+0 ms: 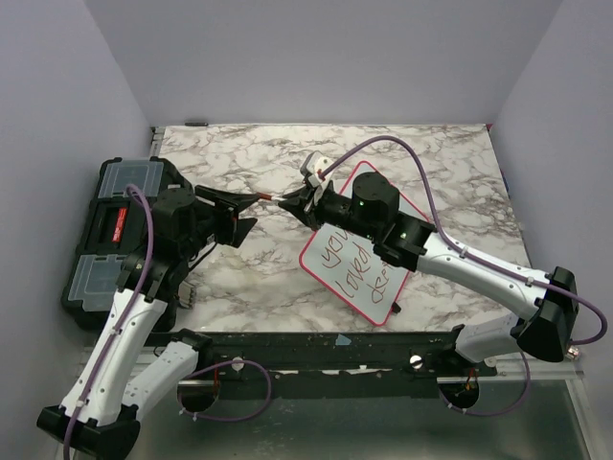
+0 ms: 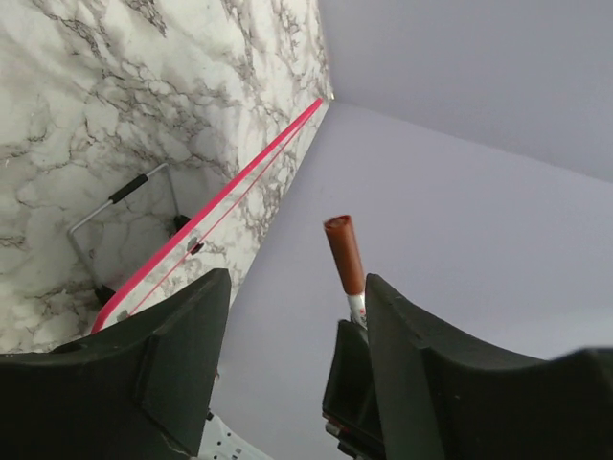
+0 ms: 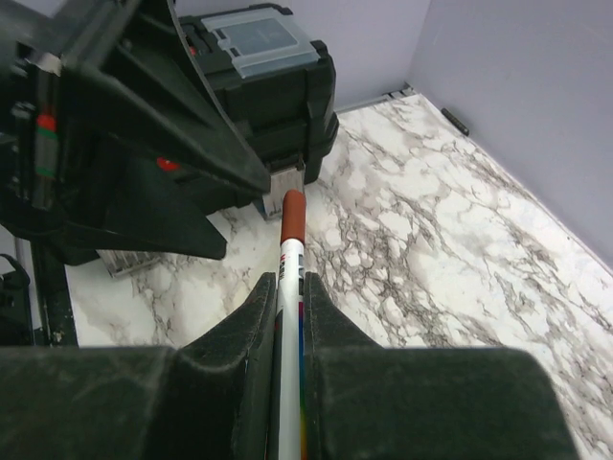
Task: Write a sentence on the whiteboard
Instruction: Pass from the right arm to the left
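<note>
Clearly find the whiteboard propped up at a slant on the right half of the table, nearer the near edge than the far one, turned askew with one rounded corner toward the near edge. Read handwritten lines on its lower part; cannot see the upper part under the right arm.

Well left of the board, above the table's middle, see the marker clamped in the right tool, fingers pressed together on the white barrel, red-brown cap on and aimed at the left tool. Note the left jaws standing apart, with the cap between them or just in front; cannot tell which, nor see any touch.

Judge the step as a cap pull or a handover. To do it well, line the cap up midway between the left fingers, close squarely on the cap alone, grip the barrel firmly on the right, then draw apart straight along the marker's axis, without twisting.

Mind the black toolbox along the left edge, close behind the left arm, and the purple cable looping above the board. Avoid dragging an arm or the cable across the writing.
</note>
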`<move>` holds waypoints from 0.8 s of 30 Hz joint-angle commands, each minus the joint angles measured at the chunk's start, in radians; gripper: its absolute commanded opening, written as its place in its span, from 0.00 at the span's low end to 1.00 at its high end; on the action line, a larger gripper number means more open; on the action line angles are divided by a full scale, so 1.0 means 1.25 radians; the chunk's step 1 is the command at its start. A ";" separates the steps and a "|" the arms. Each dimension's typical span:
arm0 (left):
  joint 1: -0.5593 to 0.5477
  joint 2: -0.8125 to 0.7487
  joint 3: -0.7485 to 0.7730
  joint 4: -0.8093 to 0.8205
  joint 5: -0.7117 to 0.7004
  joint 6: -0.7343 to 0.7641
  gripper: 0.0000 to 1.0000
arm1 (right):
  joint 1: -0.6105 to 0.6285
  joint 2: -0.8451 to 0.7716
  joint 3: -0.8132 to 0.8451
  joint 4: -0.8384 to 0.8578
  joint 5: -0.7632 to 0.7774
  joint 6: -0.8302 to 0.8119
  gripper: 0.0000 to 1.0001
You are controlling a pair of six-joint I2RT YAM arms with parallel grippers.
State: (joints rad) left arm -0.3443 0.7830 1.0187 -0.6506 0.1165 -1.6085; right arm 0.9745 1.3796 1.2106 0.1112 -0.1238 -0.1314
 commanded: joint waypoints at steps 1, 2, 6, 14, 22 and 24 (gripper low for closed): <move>-0.004 0.027 -0.005 0.037 0.052 -0.012 0.56 | 0.007 -0.003 0.039 -0.002 -0.001 0.011 0.01; -0.006 0.032 -0.004 0.038 0.053 -0.015 0.54 | 0.008 -0.003 0.039 -0.001 -0.002 0.012 0.01; -0.016 0.050 -0.009 0.060 0.058 -0.022 0.50 | 0.012 0.000 0.038 0.000 0.000 0.012 0.01; -0.029 0.055 -0.004 0.082 0.050 -0.030 0.53 | 0.015 0.004 0.034 -0.001 0.003 0.012 0.01; -0.030 0.075 -0.007 0.103 0.053 -0.043 0.47 | 0.023 0.006 0.030 -0.004 0.008 0.012 0.01; -0.031 0.083 0.000 0.101 0.053 -0.044 0.40 | 0.025 0.007 0.029 -0.004 0.008 0.012 0.01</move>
State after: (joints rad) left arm -0.3756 0.8680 1.0183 -0.5541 0.1688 -1.6535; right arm 0.9924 1.3804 1.2312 0.1104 -0.1116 -0.1230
